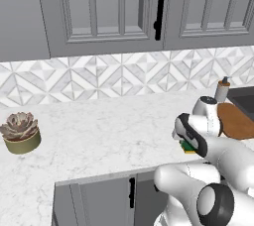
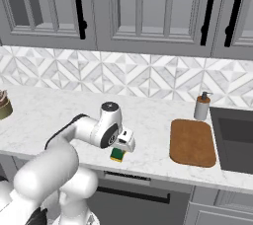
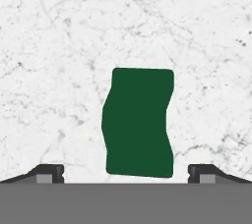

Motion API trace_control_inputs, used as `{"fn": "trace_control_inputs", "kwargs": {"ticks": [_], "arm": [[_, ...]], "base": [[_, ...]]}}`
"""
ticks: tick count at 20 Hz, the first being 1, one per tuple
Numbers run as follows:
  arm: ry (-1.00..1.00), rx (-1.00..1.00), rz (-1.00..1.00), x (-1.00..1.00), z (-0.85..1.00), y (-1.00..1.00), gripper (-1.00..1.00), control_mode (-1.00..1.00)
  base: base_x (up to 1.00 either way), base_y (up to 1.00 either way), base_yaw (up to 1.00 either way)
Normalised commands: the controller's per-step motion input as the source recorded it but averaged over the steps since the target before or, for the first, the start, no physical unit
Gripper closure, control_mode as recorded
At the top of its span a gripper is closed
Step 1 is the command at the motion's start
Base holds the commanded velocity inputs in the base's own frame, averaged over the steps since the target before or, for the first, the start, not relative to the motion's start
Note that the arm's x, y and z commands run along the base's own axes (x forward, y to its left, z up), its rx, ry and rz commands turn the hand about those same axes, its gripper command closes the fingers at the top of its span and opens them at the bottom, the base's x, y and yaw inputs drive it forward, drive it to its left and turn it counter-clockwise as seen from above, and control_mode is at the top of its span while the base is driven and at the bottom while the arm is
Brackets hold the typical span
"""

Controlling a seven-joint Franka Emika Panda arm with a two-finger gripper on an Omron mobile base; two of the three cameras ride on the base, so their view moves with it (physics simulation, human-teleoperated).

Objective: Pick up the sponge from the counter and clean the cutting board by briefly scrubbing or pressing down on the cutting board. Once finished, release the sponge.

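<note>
Gripper (image 3: 126, 173) open wide, poised straight above sponge (image 3: 138, 122), fingertips (image 3: 48, 173) either side, not gripping. Sponge flat on counter (image 2: 54, 115), left of board (image 2: 192, 142).

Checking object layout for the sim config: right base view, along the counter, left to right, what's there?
potted succulent at the left edge → gripper, open over the sponge → cutting board → soap dispenser behind the board's right part → sink
</note>
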Motion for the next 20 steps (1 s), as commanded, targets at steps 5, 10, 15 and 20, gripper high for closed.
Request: {"fn": "trace_control_inputs", "kwargs": {"ticks": [5, 10, 15, 20], "arm": [[0.00, 0.00, 0.00, 0.18, -0.15, -0.01, -1.00, -1.00], [0.00, 0.00, 0.00, 0.15, -0.19, 0.00, -1.00, -1.00], [0.00, 0.00, 0.00, 0.08, -0.23, -0.06, -1.00, -1.00], [0.00, 0.00, 0.00, 0.06, -0.21, -0.11, -1.00, -1.00]], "base": [[0.00, 0.00, 0.00], [0.00, 0.00, 0.00], [0.00, 0.00, 0.00], [0.00, 0.00, 0.00]]}}
